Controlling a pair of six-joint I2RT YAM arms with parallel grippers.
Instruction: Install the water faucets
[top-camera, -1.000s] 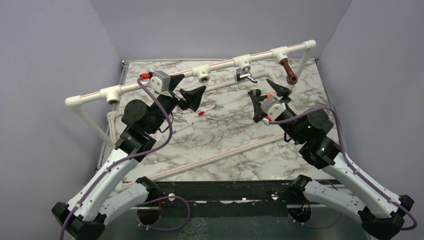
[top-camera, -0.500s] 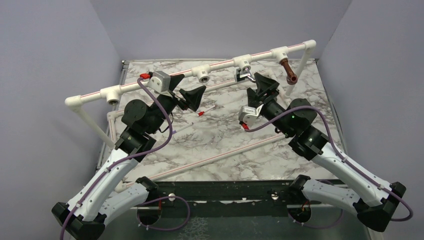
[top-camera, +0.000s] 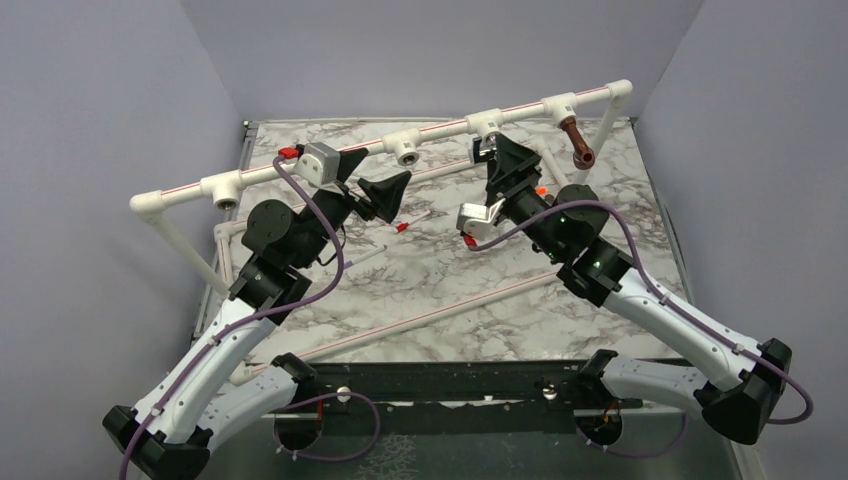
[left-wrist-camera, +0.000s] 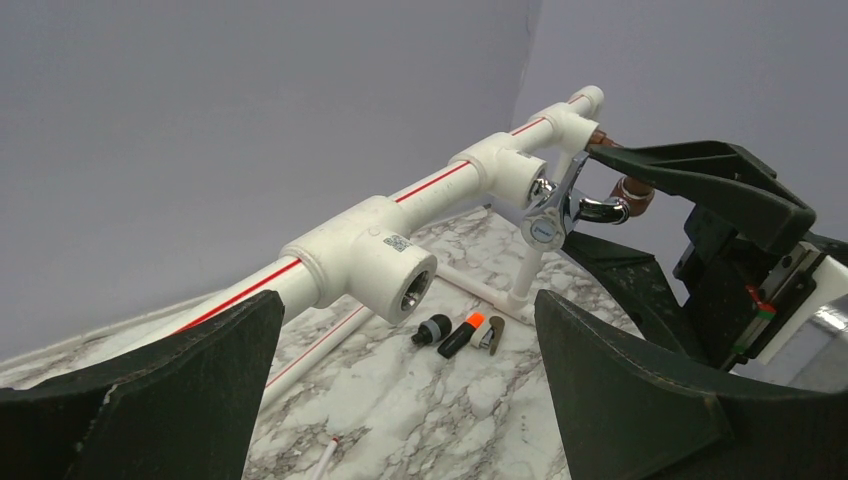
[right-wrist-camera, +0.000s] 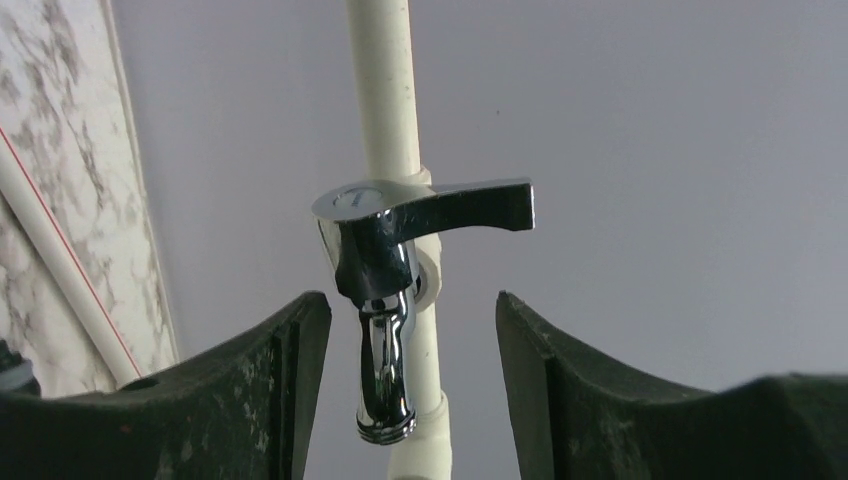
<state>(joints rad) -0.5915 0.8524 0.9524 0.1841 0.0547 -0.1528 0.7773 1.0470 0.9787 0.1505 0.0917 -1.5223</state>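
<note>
Chrome faucet (right-wrist-camera: 375, 260) mounted on white pipe (left-wrist-camera: 430, 187) (lever sideways); reddish-brown faucet (top-camera: 576, 140) mounted alongside.

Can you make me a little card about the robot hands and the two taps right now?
Shiny tap: sits on the white pipe, spout between the right end effector's two fingers
Right end effector: open, one finger on each side of the tap, not touching it
Brown tap: hangs from the pipe, farther right in the top view
Left end effector: open, holding nothing, facing an empty socket on the pipe
</note>
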